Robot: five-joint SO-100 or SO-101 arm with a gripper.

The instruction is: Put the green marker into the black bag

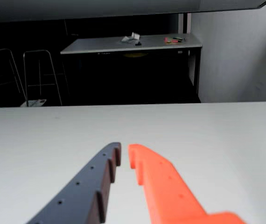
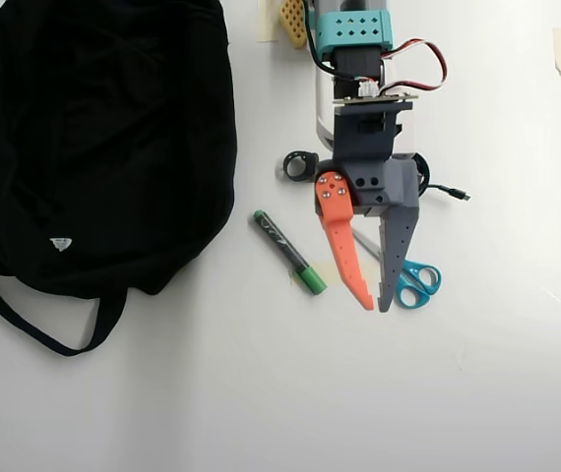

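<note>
In the overhead view the green marker [image 2: 288, 253] lies flat on the white table, slanted, with its bright green cap toward the lower right. The large black bag [image 2: 93, 138] fills the upper left, its strap trailing below it. My gripper [image 2: 374, 305] hangs to the right of the marker's cap, apart from it, its orange and grey fingers nearly together with nothing between them. The wrist view shows the gripper [image 1: 123, 151] over bare white table; marker and bag are out of that view.
Blue-handled scissors [image 2: 413, 282] lie partly under the grey finger. A small black ring [image 2: 300, 164] and a thin cable [image 2: 448, 191] sit beside the arm's base. The wrist view shows a distant table [image 1: 128, 44] and metal frames [image 1: 39, 74] beyond the table edge.
</note>
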